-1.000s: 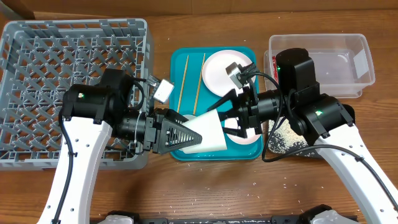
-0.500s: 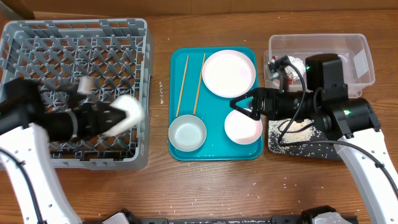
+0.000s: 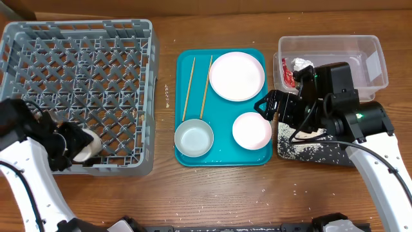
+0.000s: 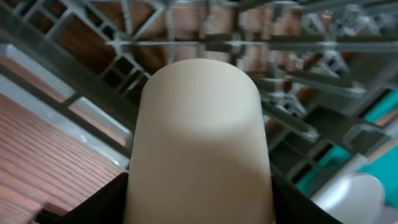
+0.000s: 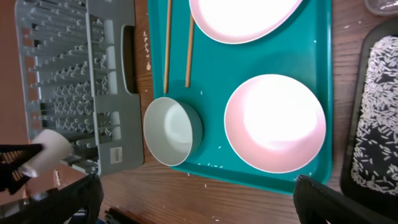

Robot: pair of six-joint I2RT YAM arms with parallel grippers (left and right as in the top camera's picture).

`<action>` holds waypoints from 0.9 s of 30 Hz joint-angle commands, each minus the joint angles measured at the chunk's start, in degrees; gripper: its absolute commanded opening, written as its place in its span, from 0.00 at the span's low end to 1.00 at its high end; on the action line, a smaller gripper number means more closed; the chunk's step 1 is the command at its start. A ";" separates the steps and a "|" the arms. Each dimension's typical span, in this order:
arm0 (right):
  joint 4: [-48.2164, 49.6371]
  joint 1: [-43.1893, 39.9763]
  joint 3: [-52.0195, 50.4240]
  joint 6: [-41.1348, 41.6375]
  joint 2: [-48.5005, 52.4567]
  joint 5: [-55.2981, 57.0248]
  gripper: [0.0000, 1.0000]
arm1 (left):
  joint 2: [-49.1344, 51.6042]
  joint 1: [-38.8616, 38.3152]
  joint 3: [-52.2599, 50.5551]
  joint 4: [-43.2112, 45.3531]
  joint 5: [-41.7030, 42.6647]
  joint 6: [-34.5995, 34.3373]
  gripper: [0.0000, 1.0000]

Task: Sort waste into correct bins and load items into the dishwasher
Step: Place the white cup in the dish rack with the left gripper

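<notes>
One grey dish rack (image 3: 77,64) fills the left of the wooden counter (image 3: 219,193), and one small white cup (image 3: 85,145) sits over the middle of the rack's near side, pinched on its sides by the left claw (image 3: 76,145); the left wrist view shows the cup's rounded end between two dark fingers (image 4: 93,205) with the rack's lattice behind it, and I cannot tell whether it touches the grid. In the middle lies one teal tray (image 3: 222,116) holding two wooden chopsticks (image 3: 188,88) side by side along its left part, one white plate (image 3: 237,76) at the far right, one light grey bowl (image 3: 194,137) at the near left and one smaller white bowl (image 3: 252,130) at the near right. To the right stand one clear tub (image 3: 380,64), with one red wrapper (image 3: 288,74) and one white paper wad (image 3: 301,64) in its left end, and just nearer one black tray (image 3: 341,156) strewn with rice grains (image 3: 302,149); a few grains also dot the brown wood. Little of the room shows beyond the counter. The left arm reaches in from the near-left edge. The right arm crosses above the black tray and the tub's corner, its right claw (image 3: 264,106) pointing left at the teal tray's right edge, fingers spread wide and empty.
</notes>
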 commanded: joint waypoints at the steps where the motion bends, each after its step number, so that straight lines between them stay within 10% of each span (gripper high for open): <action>1: -0.57 -0.07 0.72 0.50 -0.57 1.33 1.00 | -0.57 0.24 -2.43 3.19 -4.39 -4.11 0.53; 5: -1.57 -0.07 0.72 0.48 -0.57 1.33 1.00 | -0.57 0.24 -2.47 4.39 -2.08 -5.20 0.70; 7: -2.01 -0.07 0.72 0.48 -0.57 1.33 1.00 | -0.57 0.24 -1.86 2.73 1.77 -5.09 0.99; 18: -1.31 6.99 0.72 -11.39 -0.57 2.05 1.00 | -2.78 -1.68 19.78 -13.40 16.55 8.79 1.00; 27: 2.29 15.26 0.72 -11.37 -0.57 4.37 1.00 | -16.48 -18.43 22.60 -13.88 18.95 22.75 0.98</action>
